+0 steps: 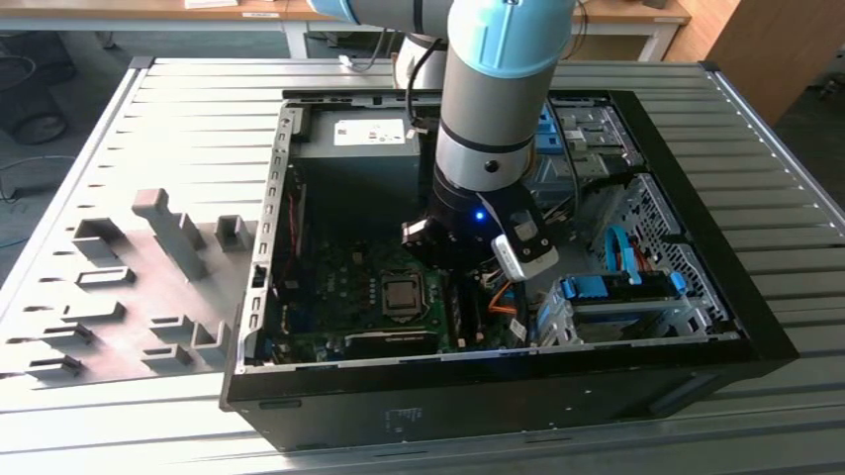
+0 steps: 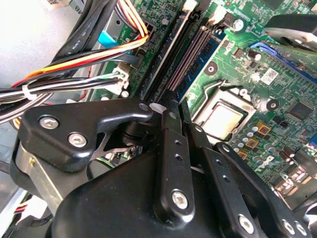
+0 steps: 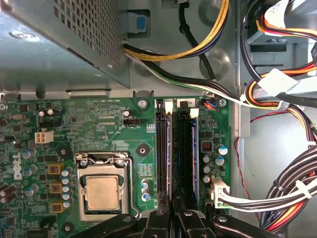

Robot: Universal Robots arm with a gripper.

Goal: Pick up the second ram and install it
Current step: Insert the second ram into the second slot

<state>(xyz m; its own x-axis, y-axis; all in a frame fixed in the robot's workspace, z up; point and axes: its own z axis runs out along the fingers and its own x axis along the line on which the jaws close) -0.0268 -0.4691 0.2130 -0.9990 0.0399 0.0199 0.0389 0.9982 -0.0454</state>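
My gripper [image 1: 456, 265] is low inside the open computer case [image 1: 739, 327], over the memory slots [image 3: 163, 148] at the motherboard's [image 3: 99, 114] edge. In both wrist views its two black fingers [image 2: 171, 144] stand close together, in line with the slots. A thin dark stick seen edge-on, the second ram [image 3: 175, 188], runs from between the fingertips along the slots. The gripper [image 3: 172, 214] looks shut on it. How deep the stick sits in its slot is hidden. Beside it lies an open slot [image 2: 190, 59] with bare contact rows.
The processor socket [image 3: 101, 191] sits close beside the slots. Bundles of coloured cables [image 3: 277, 193] hang on the other side, and the metal power supply box [image 3: 59, 39] is past the slot ends. A grey slotted holder block [image 1: 145, 257] stands outside the case at the exterior view's left.
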